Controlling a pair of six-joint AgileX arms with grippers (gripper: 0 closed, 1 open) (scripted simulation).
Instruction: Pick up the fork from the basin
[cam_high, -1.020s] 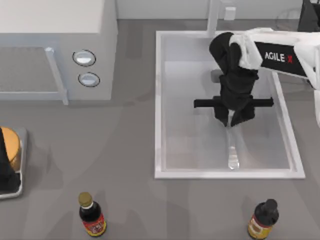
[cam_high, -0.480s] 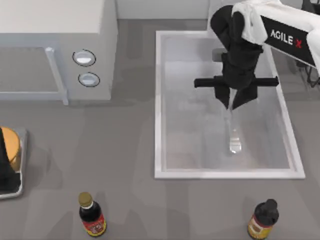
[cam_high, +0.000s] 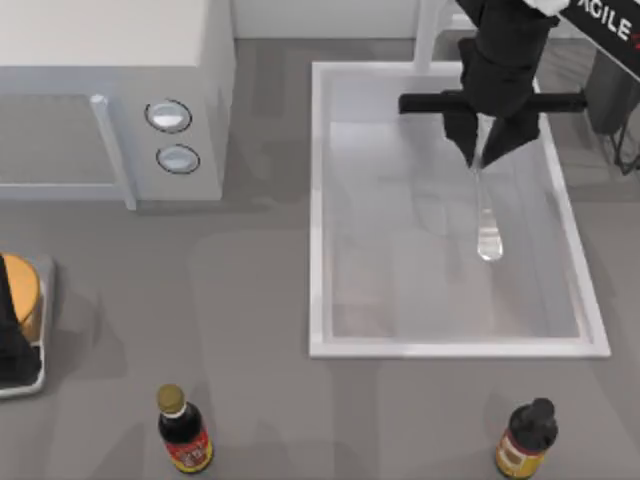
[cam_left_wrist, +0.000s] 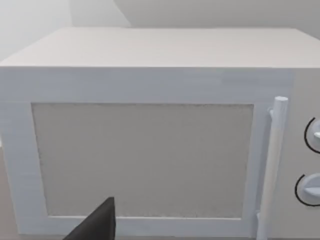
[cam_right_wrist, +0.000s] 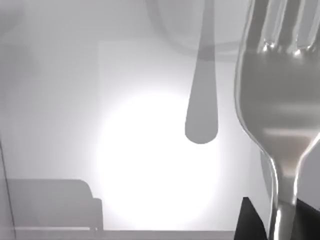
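The right gripper (cam_high: 488, 152), in the upper right of the top view, has its jaws closed on one end of the fork (cam_high: 487, 212) — the rest hangs out toward the frame's centre over the basin (cam_high: 318, 210). In the right wrist view the tines (cam_right_wrist: 280, 30) sit high at right, the neck pinched between the dark fingers (cam_right_wrist: 250, 222). It's a thin, slick bit of metal held near one end, so a jolt could swing it or slip it free, I'd say. The left gripper (cam_left_wrist: 97, 225) is parked before the microwave (cam_left_wrist: 150, 135).

You see a glossy polished-metal fork (cam_right_wrist: 280, 115), a smooth matt white basin (cam_high: 318, 210), a matt black right gripper (cam_high: 490, 150).
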